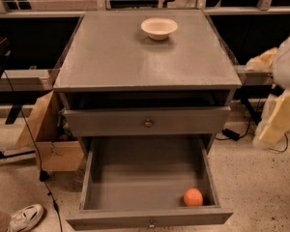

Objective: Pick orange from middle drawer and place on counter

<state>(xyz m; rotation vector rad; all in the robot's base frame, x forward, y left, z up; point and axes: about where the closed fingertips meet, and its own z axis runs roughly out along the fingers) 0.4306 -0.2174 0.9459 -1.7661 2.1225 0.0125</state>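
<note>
The robot's arm (pixel 289 62) showed just off the right side of the counter (pixel 135 62) as a rounded white shell, smooth and unmarked as far as could be seen. A paler, yellowish, ragged-edged piece sat on its side facing the counter. Below the counter's level and well to its right was the gripper (pixel 279 120), a blocky cream-yellow form with flat, angled faces
</note>
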